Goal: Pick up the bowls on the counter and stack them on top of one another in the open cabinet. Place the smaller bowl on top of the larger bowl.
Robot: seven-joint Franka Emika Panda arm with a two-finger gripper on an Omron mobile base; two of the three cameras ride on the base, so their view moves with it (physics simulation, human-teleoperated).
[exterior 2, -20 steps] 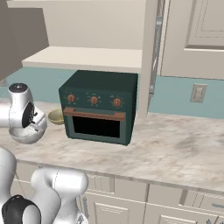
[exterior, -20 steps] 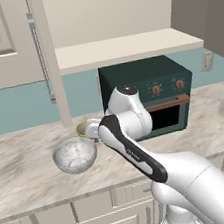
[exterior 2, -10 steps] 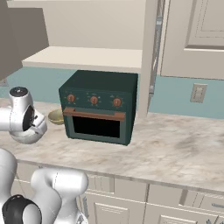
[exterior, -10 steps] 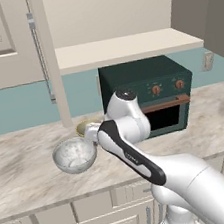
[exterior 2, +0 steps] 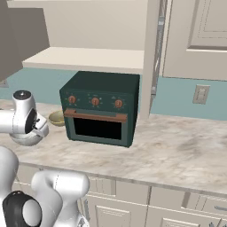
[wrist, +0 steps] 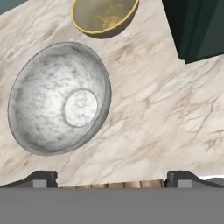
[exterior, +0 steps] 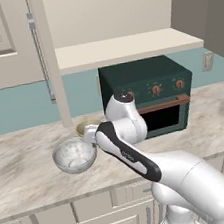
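No lettering, labels or numbers can be read anywhere (oven (exterior: 149,94) knob marks too small to read).

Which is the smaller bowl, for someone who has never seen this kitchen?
Find the dark green oven on the counter. Just to its left, near the wall, sits the smaller bowl. It is shallow and yellowish-tan, unlike the wide grey-white marbled bowl in front of it.

A dark green oven (exterior: 149,96) is sitting toward the back edge of the stone top, its black door window facing out. Behind it a teal backsplash wall (exterior 2: 177,95) is carrying a pale outlet plate (exterior 2: 201,94), and cream panelled doors (exterior 2: 201,37) are hanging above.
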